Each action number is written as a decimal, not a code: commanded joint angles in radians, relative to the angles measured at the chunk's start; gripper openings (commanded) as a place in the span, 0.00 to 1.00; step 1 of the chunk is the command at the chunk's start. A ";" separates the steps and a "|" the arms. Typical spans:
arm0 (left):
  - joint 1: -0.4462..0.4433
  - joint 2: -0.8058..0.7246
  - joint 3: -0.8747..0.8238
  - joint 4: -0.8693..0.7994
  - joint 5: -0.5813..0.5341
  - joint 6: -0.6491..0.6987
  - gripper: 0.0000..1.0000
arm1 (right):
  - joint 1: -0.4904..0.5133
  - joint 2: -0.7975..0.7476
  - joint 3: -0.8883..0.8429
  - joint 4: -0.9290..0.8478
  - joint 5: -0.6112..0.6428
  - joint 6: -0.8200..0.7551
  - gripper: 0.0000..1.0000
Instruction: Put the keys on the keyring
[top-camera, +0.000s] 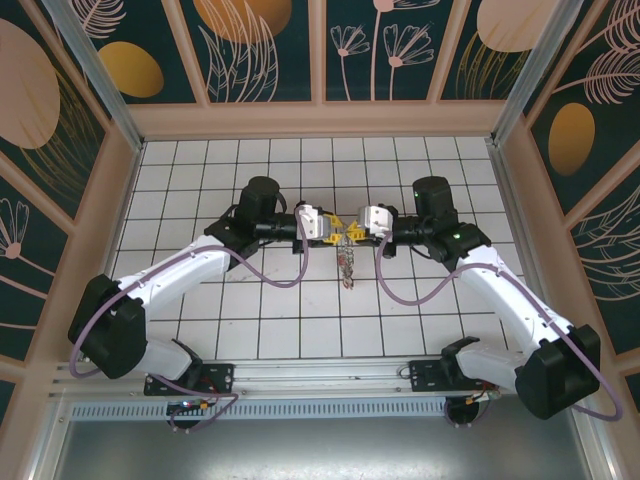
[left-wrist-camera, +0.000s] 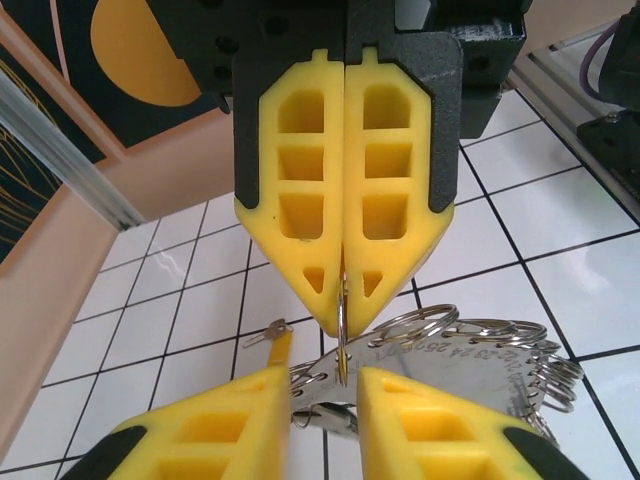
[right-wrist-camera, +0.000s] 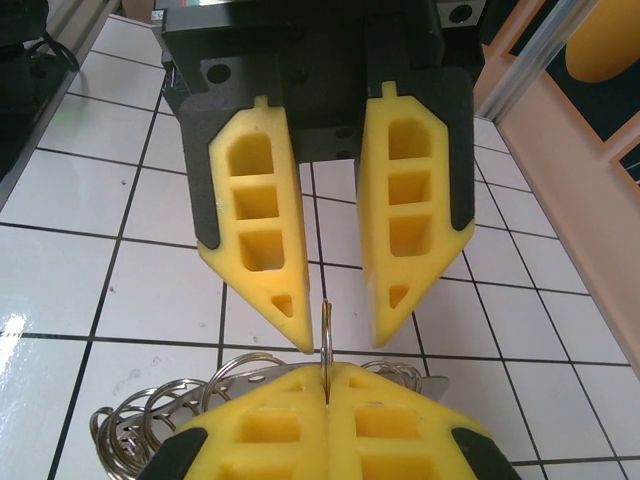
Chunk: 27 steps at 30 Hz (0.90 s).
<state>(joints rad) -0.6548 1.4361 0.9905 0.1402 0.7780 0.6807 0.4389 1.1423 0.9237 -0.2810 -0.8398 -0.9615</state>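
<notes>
Midair, both arms met over bench (top-camera: 250, 320) centre.
R pincer clenched on keyring (left-wrist-camera: 342, 335) edge; L pincer released, fingers either side of it; keys (top-camera: 346, 262) dangled below.

Arms: two, each with one tool, left tool (top-camera: 328, 228) and right tool (top-camera: 352, 226). Each tool carries two yellow fingers (right-wrist-camera: 262, 225). Keyring (left-wrist-camera: 343, 330) clamped edge-on: one. Split rings (left-wrist-camera: 480, 345) in the hanging bunch: possibly eight or more; overlap prevents an exact count.
</notes>
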 joint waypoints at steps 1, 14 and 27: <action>0.001 -0.009 0.001 -0.001 0.024 -0.019 0.25 | -0.006 -0.007 0.024 0.020 -0.061 0.009 0.00; 0.001 0.006 -0.010 0.086 0.073 -0.112 0.19 | -0.005 -0.008 0.016 0.055 -0.073 0.041 0.00; -0.001 0.020 -0.002 0.050 0.079 -0.085 0.00 | -0.008 -0.020 0.004 0.087 -0.079 0.062 0.00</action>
<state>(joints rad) -0.6548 1.4418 0.9882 0.1833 0.8318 0.5907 0.4343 1.1423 0.9237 -0.2581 -0.8585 -0.9096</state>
